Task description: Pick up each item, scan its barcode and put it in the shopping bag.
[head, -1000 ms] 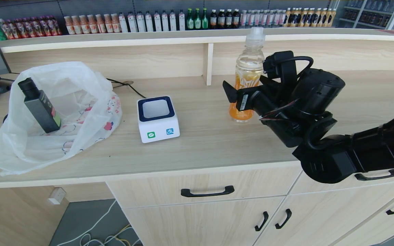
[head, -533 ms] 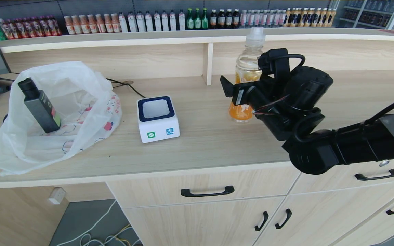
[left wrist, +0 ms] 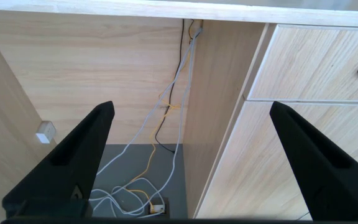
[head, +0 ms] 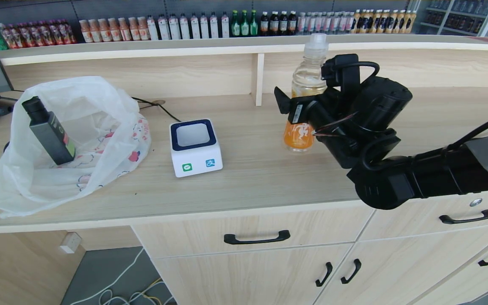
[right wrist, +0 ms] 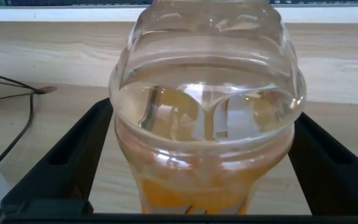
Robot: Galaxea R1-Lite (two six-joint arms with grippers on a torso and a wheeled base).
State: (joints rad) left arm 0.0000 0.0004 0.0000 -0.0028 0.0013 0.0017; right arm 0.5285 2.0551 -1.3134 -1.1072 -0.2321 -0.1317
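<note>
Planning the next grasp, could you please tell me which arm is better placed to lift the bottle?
Right: the right gripper straddles the bottle on the counter; the left gripper hangs below, by the cupboards.

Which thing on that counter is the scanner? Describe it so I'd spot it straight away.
Look at the long wooden counter. Between the white plastic shopping bag and the orange drink bottle sits the scanner: the only small white cube, with a dark blue frame around its top.

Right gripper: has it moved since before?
Yes. The right gripper moved toward the counter's back wall, further around the unmoved bottle.
</note>
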